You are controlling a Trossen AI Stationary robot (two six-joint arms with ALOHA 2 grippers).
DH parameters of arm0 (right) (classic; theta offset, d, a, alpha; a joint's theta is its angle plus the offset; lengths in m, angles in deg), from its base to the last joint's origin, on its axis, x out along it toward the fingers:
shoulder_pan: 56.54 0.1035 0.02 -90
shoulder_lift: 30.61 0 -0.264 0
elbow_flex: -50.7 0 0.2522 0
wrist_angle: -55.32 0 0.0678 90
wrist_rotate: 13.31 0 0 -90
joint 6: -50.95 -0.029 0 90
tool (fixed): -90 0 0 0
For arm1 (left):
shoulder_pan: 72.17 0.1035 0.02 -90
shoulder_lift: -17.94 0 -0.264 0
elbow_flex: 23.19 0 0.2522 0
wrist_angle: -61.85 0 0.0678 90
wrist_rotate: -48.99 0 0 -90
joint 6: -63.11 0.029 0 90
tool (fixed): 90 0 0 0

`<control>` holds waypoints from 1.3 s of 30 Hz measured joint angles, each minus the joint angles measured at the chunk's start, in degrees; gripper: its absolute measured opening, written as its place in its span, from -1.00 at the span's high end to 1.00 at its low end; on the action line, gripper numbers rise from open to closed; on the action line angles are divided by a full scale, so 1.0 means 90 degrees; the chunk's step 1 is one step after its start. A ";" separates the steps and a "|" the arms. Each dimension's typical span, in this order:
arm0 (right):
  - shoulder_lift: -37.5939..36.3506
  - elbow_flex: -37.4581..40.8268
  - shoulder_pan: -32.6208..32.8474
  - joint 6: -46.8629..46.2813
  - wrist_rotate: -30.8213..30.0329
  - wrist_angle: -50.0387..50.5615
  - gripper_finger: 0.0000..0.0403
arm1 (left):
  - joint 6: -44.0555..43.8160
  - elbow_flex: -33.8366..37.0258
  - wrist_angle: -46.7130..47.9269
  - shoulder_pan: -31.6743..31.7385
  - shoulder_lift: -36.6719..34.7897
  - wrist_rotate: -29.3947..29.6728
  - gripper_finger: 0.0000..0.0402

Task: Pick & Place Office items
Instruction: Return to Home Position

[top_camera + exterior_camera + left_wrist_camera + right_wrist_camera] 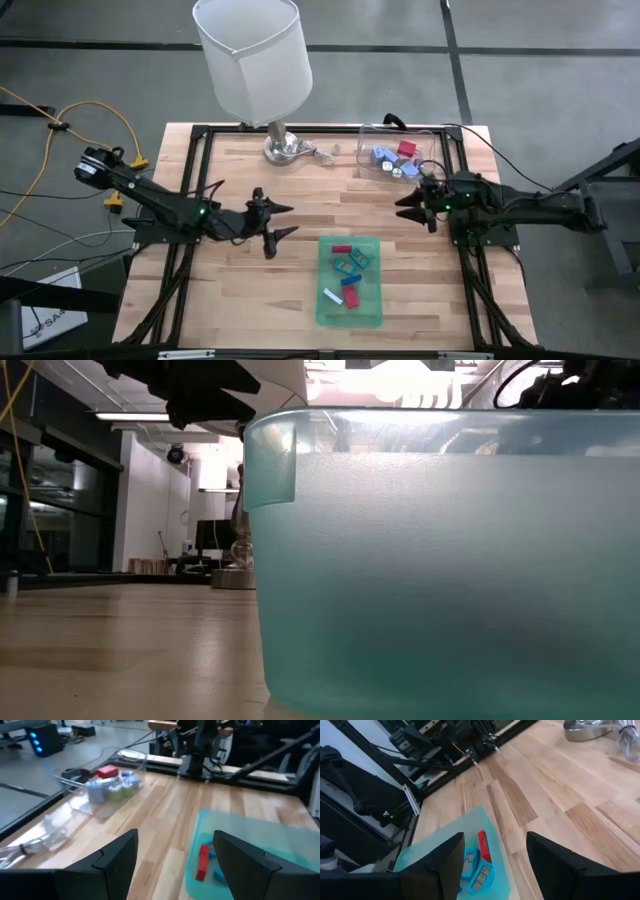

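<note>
Some office items (348, 275), red, blue, teal and white, lie in the green tray (325, 312) at the front middle of the worktop (240, 290). The blue clips (476, 870) among them bear markings too small for me to read. The other items (392, 160), blue, red, green and white, sit in the clear container (366, 140) at the back right. My left jaws hang part open and empty above the worktop, left of the tray. My right jaws, also part open and empty, hover just in front of the container. A white-shaded lamp (250, 60) stands at the back.
</note>
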 joint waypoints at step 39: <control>-0.0557 0.1620 0.2072 0.1346 -0.1469 -0.2279 0.00 | -0.0169 0.0270 -0.0291 -0.0413 -0.0046 0.0826 -0.25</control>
